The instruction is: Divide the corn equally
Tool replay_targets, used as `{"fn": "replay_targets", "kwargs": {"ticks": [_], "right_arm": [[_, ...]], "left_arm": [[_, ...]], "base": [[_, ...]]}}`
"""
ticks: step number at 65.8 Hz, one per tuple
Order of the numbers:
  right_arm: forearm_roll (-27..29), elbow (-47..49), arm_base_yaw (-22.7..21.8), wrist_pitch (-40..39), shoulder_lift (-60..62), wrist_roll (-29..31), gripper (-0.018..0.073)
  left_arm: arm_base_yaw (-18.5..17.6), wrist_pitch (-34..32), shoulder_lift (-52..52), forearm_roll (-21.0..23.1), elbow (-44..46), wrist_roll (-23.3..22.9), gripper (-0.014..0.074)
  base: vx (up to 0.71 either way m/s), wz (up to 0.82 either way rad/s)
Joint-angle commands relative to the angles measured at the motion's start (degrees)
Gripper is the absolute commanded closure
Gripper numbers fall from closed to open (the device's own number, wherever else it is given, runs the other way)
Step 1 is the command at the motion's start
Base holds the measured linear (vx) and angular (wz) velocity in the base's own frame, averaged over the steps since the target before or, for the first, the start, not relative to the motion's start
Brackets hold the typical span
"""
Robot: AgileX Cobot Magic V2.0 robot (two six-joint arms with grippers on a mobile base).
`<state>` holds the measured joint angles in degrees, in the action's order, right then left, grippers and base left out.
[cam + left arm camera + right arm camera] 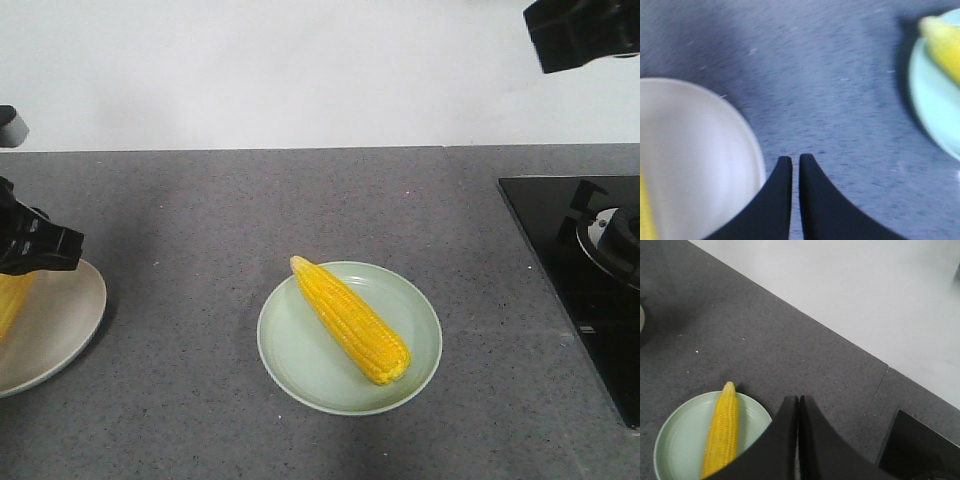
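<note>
On the green plate lies one corn cob; another peeks from the beige plate. Left gripper and right gripper are both pinched closed, empty. Risk: round cobs rolling off when grabbed.

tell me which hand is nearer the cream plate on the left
Left. The left hand hangs over the cream plate, fingers closed. The right hand is raised at the far opposite corner, beyond the green plate.
</note>
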<state>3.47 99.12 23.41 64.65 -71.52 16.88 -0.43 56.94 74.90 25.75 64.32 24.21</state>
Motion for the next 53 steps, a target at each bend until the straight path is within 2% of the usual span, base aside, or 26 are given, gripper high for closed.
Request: {"fn": "replay_targets", "kwargs": {"ticks": [1,17,24,33,39,46,53], "right_arm": [[2.4,1.3,-0.4,-2.9,4.7,1.0,0.0568],[9.7,-0.3,-0.4,-0.8,12.7,5.0,0.0568],[9.8,-9.0,-0.4,-3.9,18.5,6.7,0.0566],[7.4,-23.7,-0.4,-10.4,27.8,6.0,0.0566],[6.8,-35.3,-0.4,-17.6,33.6,5.0,0.0566],[5.1,-47.7,-0.4,-26.3,39.2,4.2,0.0566],[4.5,-55.7,-0.4,-33.1,42.8,2.0,0.0566]], "left_arm": [[0.0,-2.8,-7.1,8.8,-2.2,5.2,0.0604],[0.0,-9.5,-24.6,22.6,-17.5,21.4,0.0603],[0.0,-11.7,-31.9,24.6,-23.7,26.3,0.0603],[0.0,-14.7,-38.1,25.1,-28.6,26.4,0.0603],[0.0,-17.1,-40.7,24.9,-30.4,26.6,0.0603],[0.0,-20.6,-41.2,25.0,-31.5,26.6,0.0603],[0.0,-23.3,-41.1,25.5,-31.5,26.6,0.0603]], "base": [[0.0,0.0],[0.0,0.0],[0.0,0.0],[0.0,0.0],[0.0,0.0],[0.0,0.0],[0.0,0.0]]}}
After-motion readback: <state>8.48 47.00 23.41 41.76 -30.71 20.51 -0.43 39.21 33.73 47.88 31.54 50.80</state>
